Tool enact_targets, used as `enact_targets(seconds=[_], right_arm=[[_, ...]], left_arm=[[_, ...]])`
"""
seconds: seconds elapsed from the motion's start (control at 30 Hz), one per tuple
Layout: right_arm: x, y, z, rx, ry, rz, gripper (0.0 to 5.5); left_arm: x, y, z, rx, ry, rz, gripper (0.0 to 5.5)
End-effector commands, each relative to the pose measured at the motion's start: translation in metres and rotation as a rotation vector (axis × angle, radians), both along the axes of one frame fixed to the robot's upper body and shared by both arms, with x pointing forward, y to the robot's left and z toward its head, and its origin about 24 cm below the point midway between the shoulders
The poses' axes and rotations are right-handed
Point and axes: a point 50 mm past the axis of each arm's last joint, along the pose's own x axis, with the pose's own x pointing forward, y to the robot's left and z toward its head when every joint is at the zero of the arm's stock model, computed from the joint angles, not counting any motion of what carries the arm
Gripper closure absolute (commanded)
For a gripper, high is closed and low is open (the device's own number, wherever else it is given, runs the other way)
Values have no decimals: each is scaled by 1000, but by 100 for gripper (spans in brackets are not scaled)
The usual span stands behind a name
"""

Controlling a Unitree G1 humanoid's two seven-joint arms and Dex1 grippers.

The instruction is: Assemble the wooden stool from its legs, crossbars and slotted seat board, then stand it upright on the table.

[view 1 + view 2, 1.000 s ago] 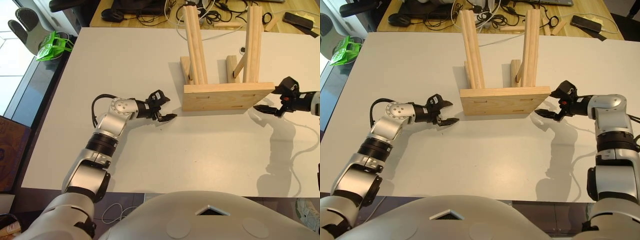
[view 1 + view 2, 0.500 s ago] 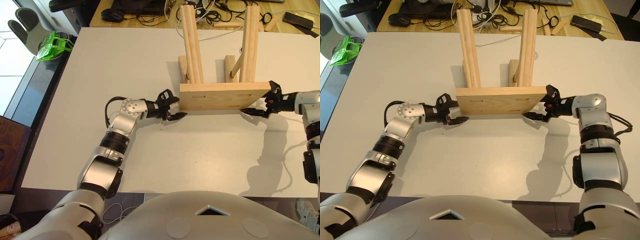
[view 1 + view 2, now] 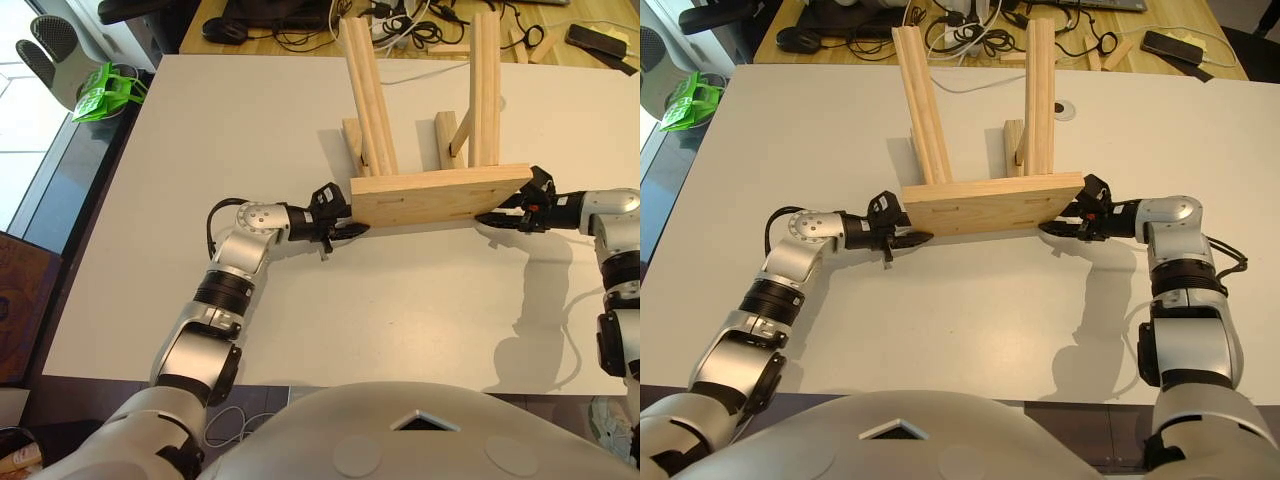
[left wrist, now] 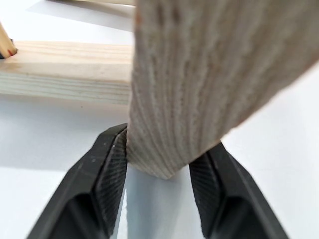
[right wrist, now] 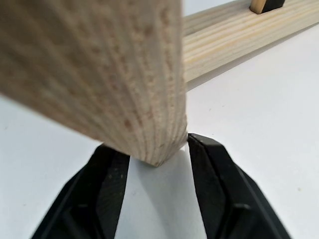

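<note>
The wooden stool lies on its side on the white table. Its seat board faces me, and its legs with their crossbars point away toward the far edge. My left gripper is shut on the board's lower left corner. In the left wrist view the gripper has the board's edge squeezed between both pads. My right gripper is shut on the lower right corner. The right wrist view shows the gripper clamping that corner. The board sits slightly tilted, right end higher.
A green bag sits in a bin off the table's far left. Behind the table, a wooden desk holds cables, a phone and loose wood pieces. A round grommet sits beside the right leg. The near table surface is bare.
Both grippers moved inward from either side and shut on the seat board's lower corners. The stool has shifted slightly left, and now tilts.
</note>
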Motion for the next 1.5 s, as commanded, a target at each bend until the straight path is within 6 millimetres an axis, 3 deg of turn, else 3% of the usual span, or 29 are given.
enact_targets(seconds=[0.03,0.23,0.33,0.5,0.67,0.87,1.1,1.3,1.5], right_arm=[[0,19,-2,53,4,68,361],[-11,28,0,103,24,113,372],[-17,30,12,150,22,127,372],[-35,41,61,275,33,196,379],[-64,69,90,450,189,291,384],[-62,86,134,628,200,321,385],[-65,101,158,779,205,354,385],[-56,108,168,921,233,326,385],[-40,127,175,1118,238,200,385]], left_arm=[[-2,-5,-1,-9,16,-5,378],[-13,-7,7,-69,77,-51,378],[-16,0,23,-106,102,-65,380],[-29,22,65,-155,173,-136,382],[-45,29,114,-253,341,-298,398],[-34,33,159,-324,449,-350,404],[-19,41,204,-408,592,-293,413],[-6,47,215,-504,675,-227,414],[15,38,194,-651,671,-5,414]])
